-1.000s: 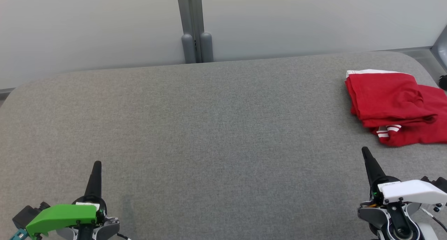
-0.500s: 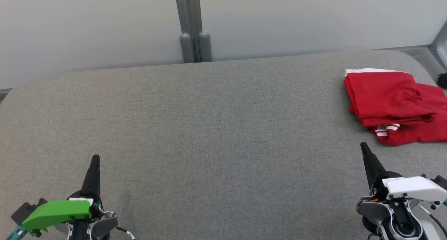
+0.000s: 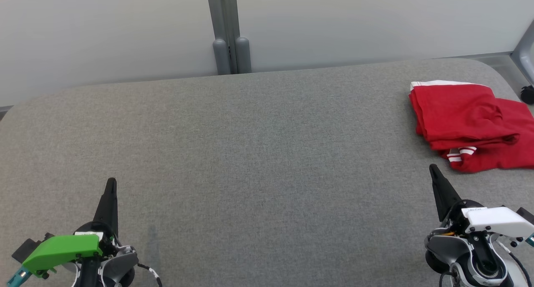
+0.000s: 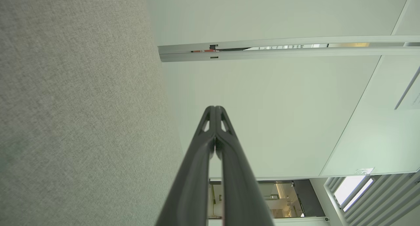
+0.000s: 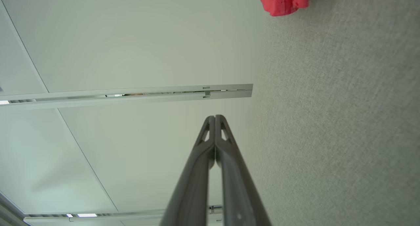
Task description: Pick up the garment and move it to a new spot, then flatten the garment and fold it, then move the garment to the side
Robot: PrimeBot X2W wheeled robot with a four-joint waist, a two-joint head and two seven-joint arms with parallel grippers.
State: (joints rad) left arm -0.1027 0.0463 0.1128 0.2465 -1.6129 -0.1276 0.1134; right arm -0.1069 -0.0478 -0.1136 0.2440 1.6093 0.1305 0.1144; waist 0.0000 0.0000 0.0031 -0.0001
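**A:** where's the garment relative to the arms?

**B:** The red garment (image 3: 467, 120) sits as a folded bundle at the far right side of the table (image 3: 267, 153), just ahead and slightly right of the right gripper (image 3: 434, 172). The left gripper (image 3: 111, 186) is well apart from it. Both have their fingers pressed together on nothing.

**A:** and its long axis?

**B:** Roughly side to side, I think, but the frame crops its right end. The white band (image 3: 438, 84) is at the far edge, and the striped cuff (image 3: 461, 153) points toward the robot. The right arm is the nearer one.
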